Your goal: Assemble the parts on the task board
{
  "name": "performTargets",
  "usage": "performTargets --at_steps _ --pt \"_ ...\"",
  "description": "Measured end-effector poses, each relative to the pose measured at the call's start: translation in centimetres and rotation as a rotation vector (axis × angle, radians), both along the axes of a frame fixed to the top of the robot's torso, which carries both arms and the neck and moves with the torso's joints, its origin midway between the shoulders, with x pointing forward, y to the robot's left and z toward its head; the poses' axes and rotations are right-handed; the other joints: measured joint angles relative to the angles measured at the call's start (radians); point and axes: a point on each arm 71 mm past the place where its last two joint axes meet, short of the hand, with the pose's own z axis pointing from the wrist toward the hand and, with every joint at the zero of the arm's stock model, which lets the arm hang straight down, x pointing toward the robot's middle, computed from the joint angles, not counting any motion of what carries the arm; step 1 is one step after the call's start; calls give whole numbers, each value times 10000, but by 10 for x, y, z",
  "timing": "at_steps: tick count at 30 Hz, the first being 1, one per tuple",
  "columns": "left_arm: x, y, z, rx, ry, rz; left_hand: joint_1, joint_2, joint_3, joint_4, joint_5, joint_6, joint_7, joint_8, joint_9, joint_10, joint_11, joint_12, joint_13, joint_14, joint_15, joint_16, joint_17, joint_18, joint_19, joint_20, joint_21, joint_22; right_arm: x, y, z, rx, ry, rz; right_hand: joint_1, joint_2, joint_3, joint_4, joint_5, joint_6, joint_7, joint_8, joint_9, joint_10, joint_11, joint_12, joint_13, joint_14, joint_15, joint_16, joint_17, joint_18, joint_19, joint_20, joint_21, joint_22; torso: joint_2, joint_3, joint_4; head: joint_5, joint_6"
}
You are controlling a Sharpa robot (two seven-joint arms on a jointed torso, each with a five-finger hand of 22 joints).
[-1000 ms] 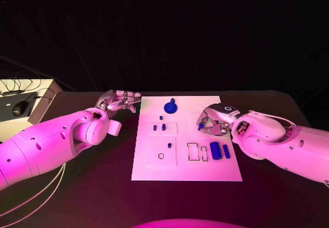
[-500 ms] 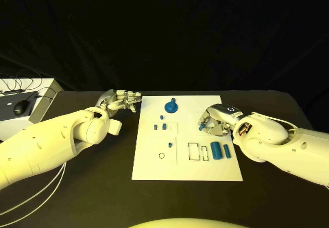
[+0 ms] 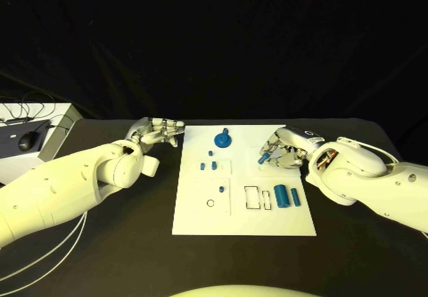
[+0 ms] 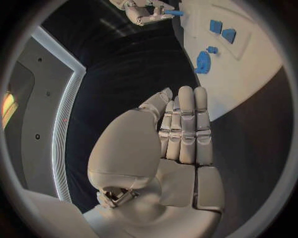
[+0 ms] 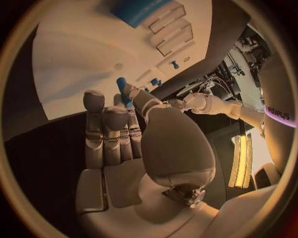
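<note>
The white task board [image 3: 201, 216] lies mid-table. On it are a round blue part [image 3: 223, 138], small blue parts [image 3: 208, 165] and two blue cylinders [image 3: 286, 196] beside empty rectangular slots [image 3: 252, 197]. My right hand [image 3: 286, 150] hovers over the board's right edge and pinches a small blue part [image 3: 262, 159] between thumb and finger; this part [image 5: 122, 86] shows at the fingertips in the right wrist view. My left hand [image 3: 161, 132] stays off the board's far left corner, fingers straight, holding nothing. The left wrist view shows that hand [image 4: 180, 134], the board [image 4: 248, 64] and the right hand [image 4: 144, 11].
A white box [image 3: 40, 124] with a black mouse [image 3: 26, 141] and cables sits beyond the table's left edge. A small black ring mark [image 3: 209, 203] is on the board's lower left plate. Black table surface surrounds the board.
My right hand has shifted slightly up and to the right with the small blue part, and its forearm has turned. The left hand has not moved.
</note>
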Motion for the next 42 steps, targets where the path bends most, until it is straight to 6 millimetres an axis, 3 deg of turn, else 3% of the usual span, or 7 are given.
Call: performTargets --at_steps 7,12,24,33,42 --pt "1 0 -1 -6 22 20 0 0 0 0 0 0 0 0 0 0 0 0 0 0 0 0 1 0 36 36 0 0 -13 17 10 643 321 471 0 0 -32 -31 0 0 0 -31 1 1 1 -2 4 2 2 0 -14 24 0 1 0 -1 5 0 -13 34 -3" --pt "1 -2 -1 -35 32 -22 0 0 0 0 0 0 0 0 0 0 0 0 0 0 0 0 1 0 36 36 0 -1 -26 42 13 976 484 1147 0 0 -15 -65 -1 0 0 -45 13 2 1 -21 7 4 5 0 -14 72 -34 35 0 -2 5 -4 -14 73 -19" --pt "2 -6 -1 -66 46 -68 0 0 0 0 0 0 0 0 0 0 0 0 0 0 0 0 2 0 35 35 0 -1 -55 103 -2 759 226 2920 0 1 -43 -93 -8 -2 3 8 14 5 4 -42 7 19 19 -1 -25 72 -33 37 0 5 -10 -30 -3 226 -53" --pt "2 -6 -2 -73 49 -80 0 0 0 0 0 0 0 0 0 0 0 0 0 0 0 0 2 0 35 35 0 -1 -69 130 -23 281 -138 3749 -1 1 -56 -106 -34 -4 4 7 15 8 8 7 0 21 21 -1 -25 65 -33 37 0 5 12 -23 9 318 -83" --pt "2 -6 -2 -75 57 -84 0 0 0 0 0 0 0 0 0 0 0 0 0 0 0 0 3 0 34 35 0 -1 -71 139 -33 -172 -401 3921 -1 1 -71 -119 -54 -9 9 -5 15 10 10 7 -2 23 23 -1 -36 13 -33 38 0 3 17 -18 4 397 -170"
